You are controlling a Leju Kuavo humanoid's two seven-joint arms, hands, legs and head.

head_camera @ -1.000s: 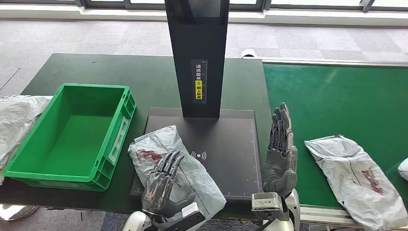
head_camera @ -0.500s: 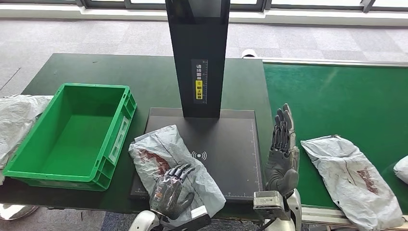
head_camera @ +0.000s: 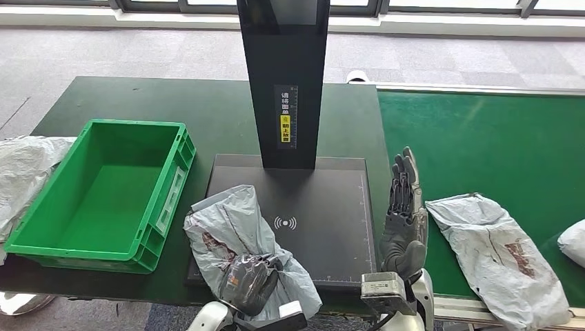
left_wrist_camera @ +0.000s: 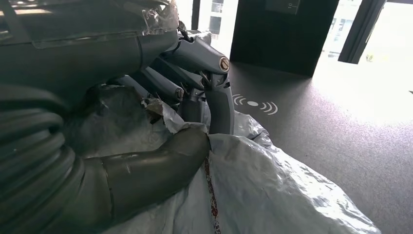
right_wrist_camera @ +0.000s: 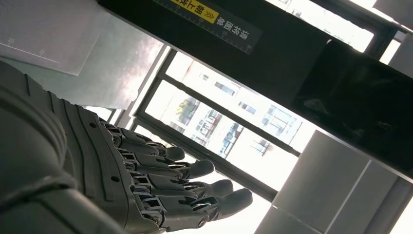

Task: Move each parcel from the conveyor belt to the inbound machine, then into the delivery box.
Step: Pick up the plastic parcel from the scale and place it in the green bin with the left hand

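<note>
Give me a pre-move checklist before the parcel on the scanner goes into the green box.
1. Grasp on parcel: ok. The left robot hand has its fingers closed on a fold of the grey parcel.
2. Parcel lifted off the scanner plate: not ok; it lies on the plate.
3. Green box ready: ok, nothing in it.
4. Right robot hand out of the way: ok, open and upright beside the plate, holding nothing.
5. Next parcel waiting on the conveyor belt: ok.
6. Scan registered: cannot tell.
</note>
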